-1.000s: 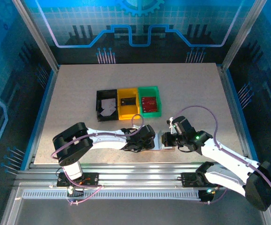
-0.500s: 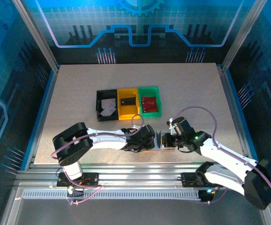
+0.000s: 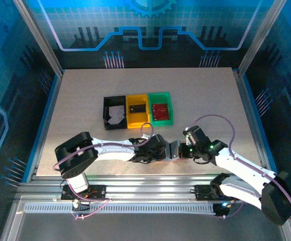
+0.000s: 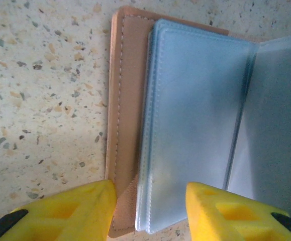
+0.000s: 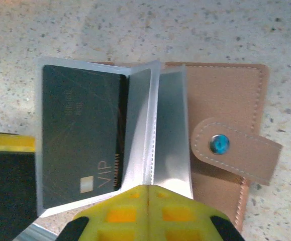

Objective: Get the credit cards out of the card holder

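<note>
The tan card holder (image 3: 173, 150) lies open near the table's front edge, between both grippers. My right gripper (image 5: 149, 188) is shut on a clear plastic sleeve (image 5: 158, 130) that stands up from the holder's spine. Left of that sleeve, a dark card marked VIP (image 5: 80, 135) sits inside another sleeve. The tan cover with its snap tab (image 5: 218, 144) lies flat to the right. My left gripper (image 4: 150, 193) is open, its yellow fingers (image 4: 85, 206) straddling the lower edge of the tan cover (image 4: 125, 100) and the stacked sleeves (image 4: 195, 115).
Three small trays stand side by side mid-table: black (image 3: 106, 115) with a white card (image 3: 116, 114), yellow (image 3: 137, 120) with a dark card (image 3: 136, 108), green (image 3: 161, 119) with a red card (image 3: 160, 109). Both arms crowd the front edge (image 3: 150, 174).
The right gripper has drawn a sleeve page slightly rightward, so it now stands upright between the two grippers. The left arm has barely moved.
</note>
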